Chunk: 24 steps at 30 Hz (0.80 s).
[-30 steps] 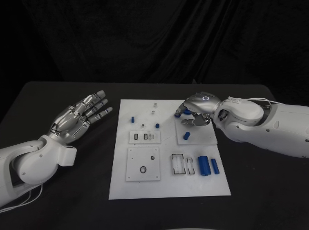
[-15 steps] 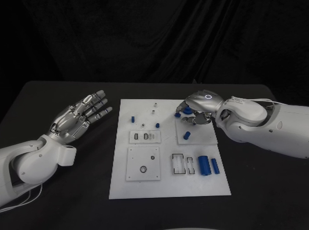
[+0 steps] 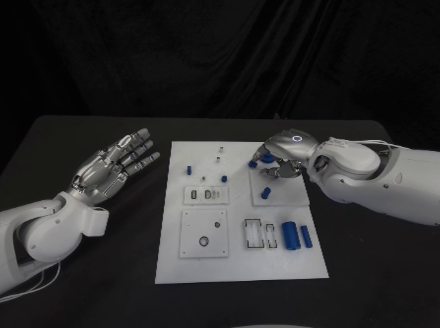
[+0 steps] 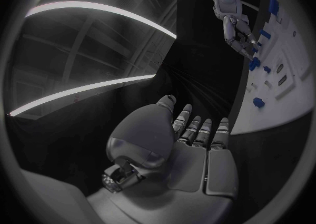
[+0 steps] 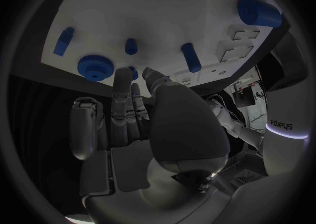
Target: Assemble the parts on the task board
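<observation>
Black table, white board

The black table [image 3: 82, 137] carries one thing directly: the white task board [image 3: 242, 266], lying flat at its middle, lengthwise near to far.

The task board [image 3: 242, 266] is a white rectangular plate lying flat at the centre of the frame, its long sides running from top to bottom. Raised white square panels with dark slots sit in its middle and lower left. Small blue parts lie on it: a short peg [image 3: 190, 168] at upper left, another [image 3: 225, 180] just right of it, an oblong piece [image 3: 266, 193] on the right panel, and a thick cylinder [image 3: 290, 236] with a thinner rod [image 3: 307, 236] beside it at lower right. A blue toothed wheel [image 5: 96, 68] lies flat on the board.
</observation>
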### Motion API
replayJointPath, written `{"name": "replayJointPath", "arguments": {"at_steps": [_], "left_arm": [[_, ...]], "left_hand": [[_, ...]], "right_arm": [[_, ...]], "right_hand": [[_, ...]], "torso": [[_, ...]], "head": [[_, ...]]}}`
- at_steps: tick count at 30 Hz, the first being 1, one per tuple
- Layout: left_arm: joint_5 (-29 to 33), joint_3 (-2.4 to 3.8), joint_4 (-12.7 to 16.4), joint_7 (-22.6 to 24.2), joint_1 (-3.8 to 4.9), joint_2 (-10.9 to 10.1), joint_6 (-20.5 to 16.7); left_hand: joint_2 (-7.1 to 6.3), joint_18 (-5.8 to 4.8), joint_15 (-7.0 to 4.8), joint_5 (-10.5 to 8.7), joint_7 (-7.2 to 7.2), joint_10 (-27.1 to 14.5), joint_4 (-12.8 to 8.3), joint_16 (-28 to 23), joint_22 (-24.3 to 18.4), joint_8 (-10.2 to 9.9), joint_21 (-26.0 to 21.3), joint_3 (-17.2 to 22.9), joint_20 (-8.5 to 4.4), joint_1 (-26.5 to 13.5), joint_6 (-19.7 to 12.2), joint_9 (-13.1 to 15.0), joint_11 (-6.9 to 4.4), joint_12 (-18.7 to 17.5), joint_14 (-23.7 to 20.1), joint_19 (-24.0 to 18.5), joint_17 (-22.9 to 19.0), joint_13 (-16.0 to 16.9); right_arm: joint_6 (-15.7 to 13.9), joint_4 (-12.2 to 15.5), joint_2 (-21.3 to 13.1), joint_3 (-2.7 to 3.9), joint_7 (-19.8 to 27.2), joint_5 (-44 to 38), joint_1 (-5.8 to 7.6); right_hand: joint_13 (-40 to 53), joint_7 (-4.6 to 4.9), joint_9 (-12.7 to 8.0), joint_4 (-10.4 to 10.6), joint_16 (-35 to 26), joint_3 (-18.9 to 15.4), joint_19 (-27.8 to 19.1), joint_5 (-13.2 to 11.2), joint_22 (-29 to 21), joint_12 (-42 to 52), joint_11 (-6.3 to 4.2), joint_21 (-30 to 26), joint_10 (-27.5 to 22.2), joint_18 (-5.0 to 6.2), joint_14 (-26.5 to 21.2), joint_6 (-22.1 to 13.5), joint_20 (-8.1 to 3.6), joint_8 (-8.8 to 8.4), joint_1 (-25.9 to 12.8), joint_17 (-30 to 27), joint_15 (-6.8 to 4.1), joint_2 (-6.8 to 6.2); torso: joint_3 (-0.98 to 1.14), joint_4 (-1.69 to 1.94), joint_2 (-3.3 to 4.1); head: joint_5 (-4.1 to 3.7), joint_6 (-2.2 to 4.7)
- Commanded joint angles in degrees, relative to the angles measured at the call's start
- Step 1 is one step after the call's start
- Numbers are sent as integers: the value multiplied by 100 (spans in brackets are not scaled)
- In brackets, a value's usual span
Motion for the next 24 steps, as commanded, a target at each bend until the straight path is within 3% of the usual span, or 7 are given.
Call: {"name": "replayJointPath", "arguments": {"at_steps": [1,24], "left_arm": [[22,5,-5,427,-8,18,84],[22,5,-59,404,-18,55,116]], "left_hand": [[11,61,24,20,19,-46,-13,-17,-6,0,-27,14,37,52,-39,5,12,9,-10,3,-8,-4],[12,60,28,21,22,-50,-19,-19,-7,-4,-29,22,40,49,-50,3,13,4,-13,0,-9,-5]], "right_arm": [[165,-15,16,3,-151,-19,-14],[624,-204,221,3,-227,-19,-14]], "right_hand": [[-20,-31,-43,6,31,-79,-17,-14,631,-35,-9,-22,-146,-47,-8,-48,-6,-45,-93,8,10,30],[-81,-83,-208,-17,-45,-195,-78,-27,564,-149,-60,-102,-458,-23,-78,-254,-28,-60,-172,-86,-14,99]], "torso": [[-1,2,-1],[-7,7,2]], "head": [[-2,4],[-17,-26]]}}
